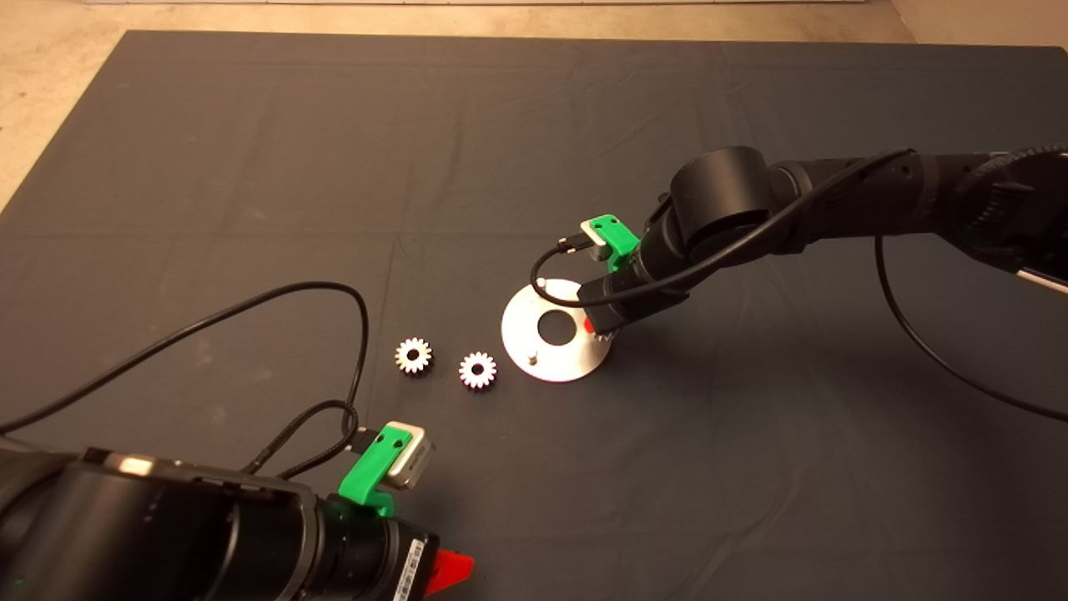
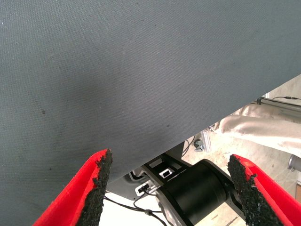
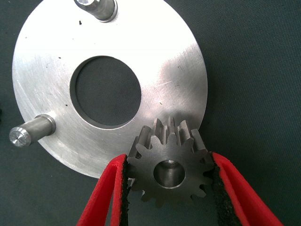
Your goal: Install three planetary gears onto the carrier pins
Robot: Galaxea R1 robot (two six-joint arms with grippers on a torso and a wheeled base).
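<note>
Right wrist view, planetary gear [image 3: 171, 172] clamped between jaws, over disc [image 3: 56, 70] rim

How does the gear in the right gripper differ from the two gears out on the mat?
The held gear sits clamped between the right gripper fingers over the disc; the two loose gears lie flat on the mat, beside the disc and ungripped. All three look like the same toothed type with a centre hole.

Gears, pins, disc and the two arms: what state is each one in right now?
Gripped gear: held over the disc's edge.
Two loose gears: flat on the mat, uninstalled.
Carrier disc: flat, two pins bare.
Right end effector: shut on gear.
Left end effector: open, empty, parked.
</note>
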